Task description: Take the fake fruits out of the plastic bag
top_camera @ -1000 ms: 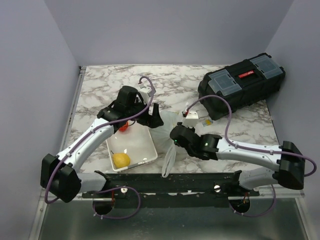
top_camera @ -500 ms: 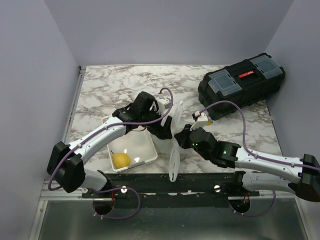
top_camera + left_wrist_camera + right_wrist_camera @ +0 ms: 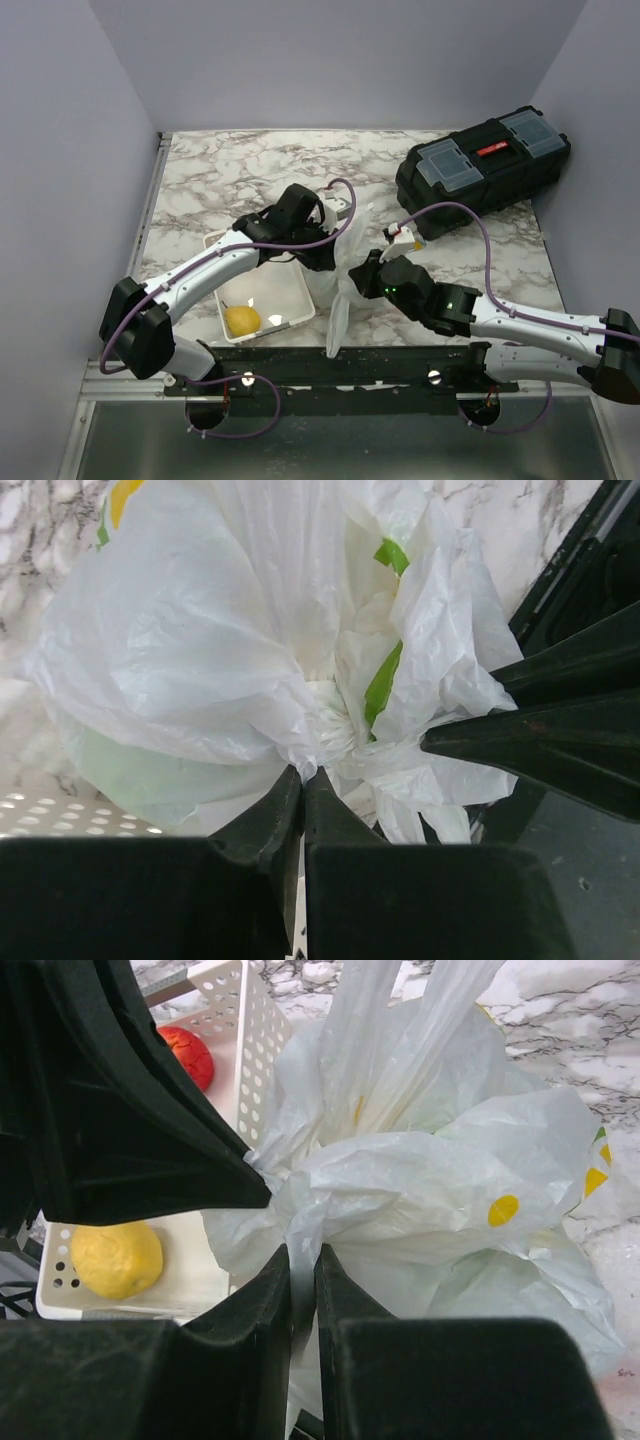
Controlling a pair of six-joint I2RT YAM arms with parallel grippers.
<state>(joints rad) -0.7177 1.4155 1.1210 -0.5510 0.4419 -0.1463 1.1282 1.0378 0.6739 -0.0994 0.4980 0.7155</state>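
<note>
Clamping its bunched folds mid-frame, the left gripper (image 3: 303, 780) and right gripper (image 3: 302, 1260) are holding the soft, probably slippery translucent white plastic bag (image 3: 200, 650).

The plastic bag (image 3: 200, 650) is thin translucent film, crinkled and softly shiny, creased tight where it bunches. The left gripper (image 3: 303, 780) shows matt black plastic, faintly ridged. The tabletop (image 3: 220, 170) has a smooth, marble-patterned finish. The tray (image 3: 245, 1030) is white perforated plastic with a satin look. The yellow fruit (image 3: 115, 1258) wears a dimpled, matt skin. The toolbox (image 3: 470, 185) is matt black plastic with clear lids.
</note>
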